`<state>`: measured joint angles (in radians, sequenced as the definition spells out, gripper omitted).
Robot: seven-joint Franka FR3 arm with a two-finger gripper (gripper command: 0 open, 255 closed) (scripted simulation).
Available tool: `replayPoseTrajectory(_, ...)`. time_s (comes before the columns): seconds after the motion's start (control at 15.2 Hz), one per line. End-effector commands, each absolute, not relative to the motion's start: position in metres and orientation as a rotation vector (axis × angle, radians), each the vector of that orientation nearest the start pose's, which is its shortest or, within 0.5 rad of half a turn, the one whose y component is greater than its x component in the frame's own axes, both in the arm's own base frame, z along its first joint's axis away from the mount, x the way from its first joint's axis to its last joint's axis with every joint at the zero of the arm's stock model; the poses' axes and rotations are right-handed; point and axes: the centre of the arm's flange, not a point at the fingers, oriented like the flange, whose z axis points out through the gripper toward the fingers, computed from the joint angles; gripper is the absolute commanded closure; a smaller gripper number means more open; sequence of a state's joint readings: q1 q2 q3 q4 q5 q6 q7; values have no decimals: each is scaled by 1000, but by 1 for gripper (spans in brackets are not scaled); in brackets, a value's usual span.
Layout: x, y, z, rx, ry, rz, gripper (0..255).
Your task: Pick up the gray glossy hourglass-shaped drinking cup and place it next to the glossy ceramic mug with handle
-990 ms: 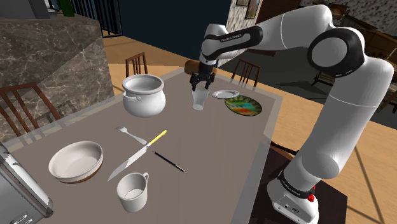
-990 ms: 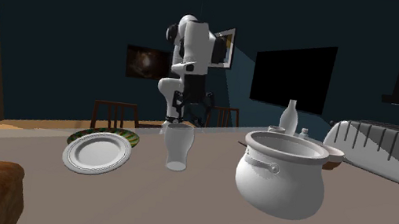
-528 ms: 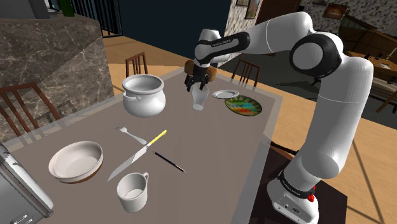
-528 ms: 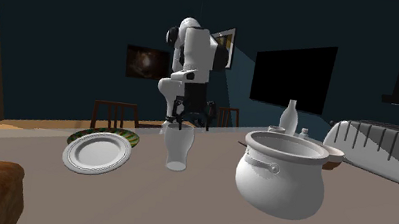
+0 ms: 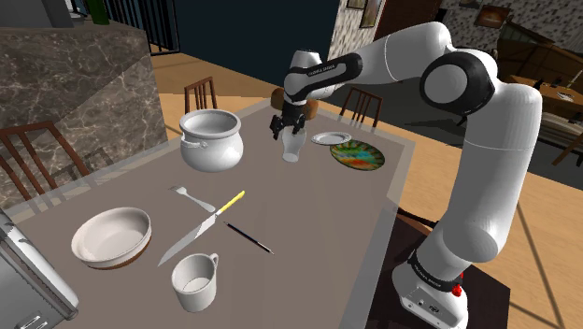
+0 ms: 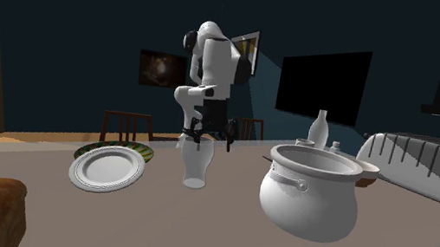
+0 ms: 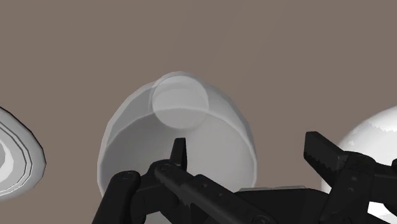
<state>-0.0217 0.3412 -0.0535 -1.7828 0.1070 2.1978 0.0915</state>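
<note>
The pale grey, glossy, waisted drinking cup stands upright at the far end of the worktop, between a white round two-handled pot and a small white plate. My pincer hangs right over its mouth, fingers spread. In the wrist view one tip sits above the opening and the other outside the rim, and neither seems to press the wall. I judge this the reach-down before the grasp: next I lower a little and close on the rim wall. The white glossy mug with a handle sits well apart at the near end. The way there crosses a long knife and a black pen — a high lift should clear them. Bare surface lies beside the mug on the shoulder view's right.
</note>
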Motion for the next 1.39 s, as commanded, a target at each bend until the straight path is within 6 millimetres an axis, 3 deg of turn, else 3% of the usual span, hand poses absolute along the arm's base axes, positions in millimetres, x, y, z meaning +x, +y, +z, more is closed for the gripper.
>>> replayPoseTrajectory(0.0, 648, -42, 372, -3049, 341, -114, 0)
replayPoseTrajectory(0.13, 648, -42, 372, -3049, 341, -114, 0)
replayPoseTrajectory(0.2, 648, -42, 372, -3049, 341, -114, 255)
replayPoseTrajectory(0.79, 648, -42, 372, -3049, 341, -114, 255)
replayPoseTrajectory(1.32, 648, -42, 414, -3049, 341, -114, 255)
